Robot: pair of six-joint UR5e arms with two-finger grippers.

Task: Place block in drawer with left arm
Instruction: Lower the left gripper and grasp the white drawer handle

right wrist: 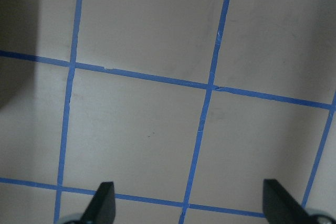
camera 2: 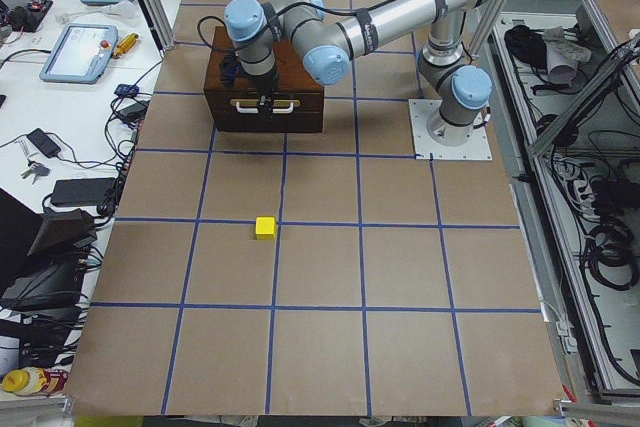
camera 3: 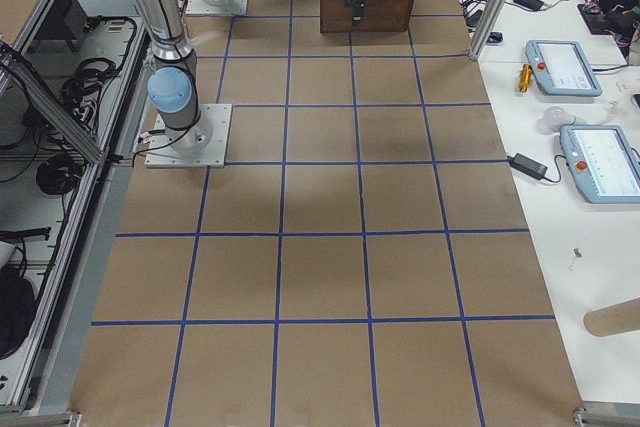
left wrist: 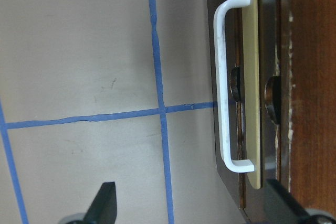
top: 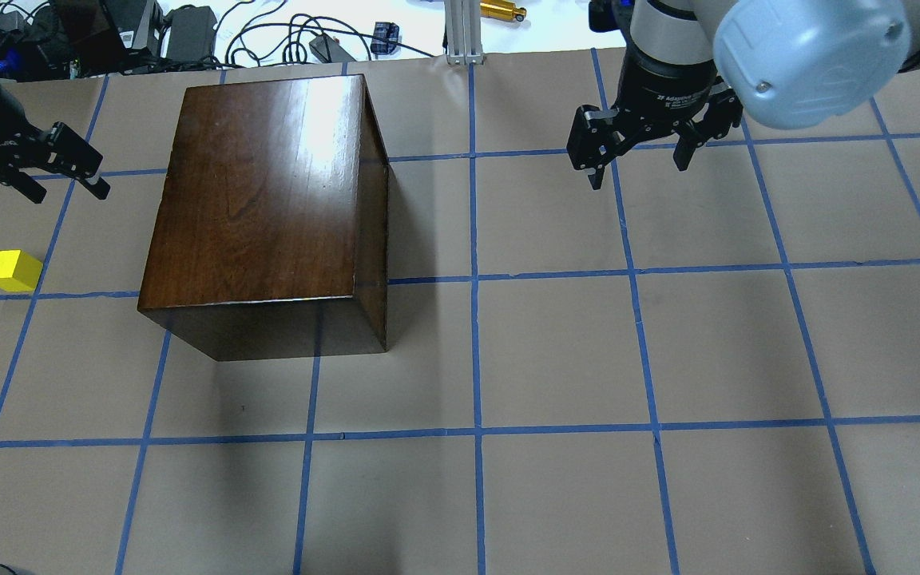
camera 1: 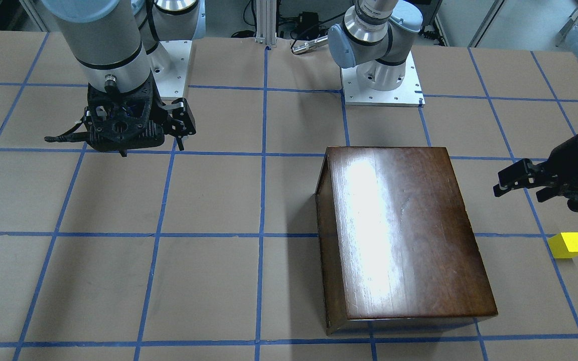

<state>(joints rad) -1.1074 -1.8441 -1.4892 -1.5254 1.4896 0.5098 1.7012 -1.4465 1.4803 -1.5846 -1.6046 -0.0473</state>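
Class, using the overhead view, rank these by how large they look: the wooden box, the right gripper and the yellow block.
1. wooden box
2. right gripper, though it hangs above the table, nearer the camera, which enlarges it
3. yellow block

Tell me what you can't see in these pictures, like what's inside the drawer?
Inside the drawer: hidden in every view; it is shut inside the box.
Drawer front: hidden in the overhead view under the box's top.
Block: not seen in the exterior right view, probably behind the box.
Left arm: cut off by the overhead view's left edge; only its tool shows.
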